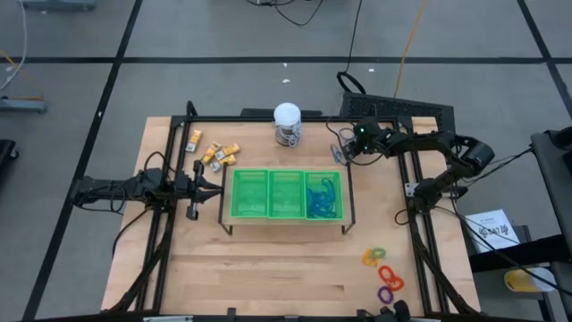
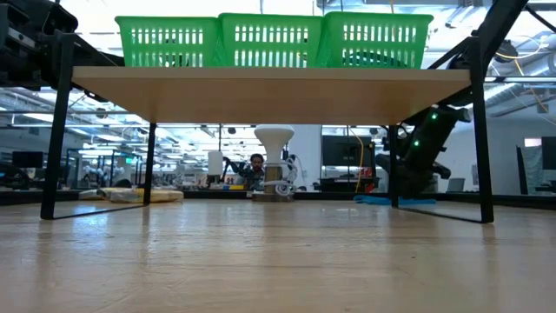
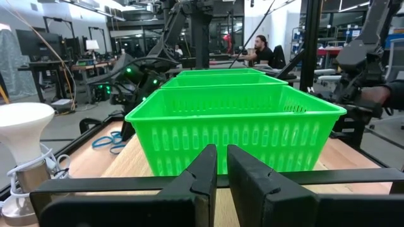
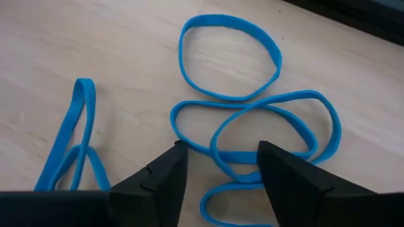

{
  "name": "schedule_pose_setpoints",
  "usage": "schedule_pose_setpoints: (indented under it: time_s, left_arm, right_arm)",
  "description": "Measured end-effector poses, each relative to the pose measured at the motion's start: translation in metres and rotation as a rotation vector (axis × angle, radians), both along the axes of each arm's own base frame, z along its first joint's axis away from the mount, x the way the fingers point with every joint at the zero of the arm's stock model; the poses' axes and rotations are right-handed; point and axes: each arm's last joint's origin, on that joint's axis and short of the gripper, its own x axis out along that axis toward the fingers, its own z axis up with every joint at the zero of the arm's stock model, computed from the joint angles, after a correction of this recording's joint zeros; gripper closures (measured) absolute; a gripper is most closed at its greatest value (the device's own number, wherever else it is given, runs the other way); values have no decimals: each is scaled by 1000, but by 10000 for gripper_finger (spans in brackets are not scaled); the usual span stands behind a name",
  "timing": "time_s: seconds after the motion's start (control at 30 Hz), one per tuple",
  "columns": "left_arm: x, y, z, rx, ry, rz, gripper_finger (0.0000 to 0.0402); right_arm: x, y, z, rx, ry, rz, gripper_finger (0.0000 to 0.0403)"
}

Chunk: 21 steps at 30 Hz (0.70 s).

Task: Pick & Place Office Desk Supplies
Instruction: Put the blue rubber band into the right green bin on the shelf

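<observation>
A light wooden surface (image 1: 268,259) carries a green plastic three-compartment tray (image 1: 286,194) raised on a black wire stand at its centre. The right gripper (image 4: 218,167) hangs low near the surface's far right corner, its fingers spread apart just above a cluster of thin blue rubber-band loops (image 4: 252,126) lying flat on the wood, holding nothing. More blue loops (image 1: 323,199) fill the tray's right compartment. The left gripper (image 1: 198,188) waits by the tray's left side, fingers nearly closed and empty. Small yellow-and-white blocks (image 1: 214,152) lie near the far left corner; orange, green and purple rings (image 1: 382,270) sit near the near right corner. A small white-topped lamp stands at the far edge.
</observation>
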Motion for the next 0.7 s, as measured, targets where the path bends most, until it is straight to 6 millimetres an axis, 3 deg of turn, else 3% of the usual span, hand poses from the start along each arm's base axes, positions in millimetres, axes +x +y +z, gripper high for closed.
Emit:
schedule_pose_setpoints:
  time_s: [0.7]
  left_arm:
    - [0, 0, 0, 0, 0, 0, 357]
  right_arm:
    - [-1, 0, 0, -28, 42, 24, 366]
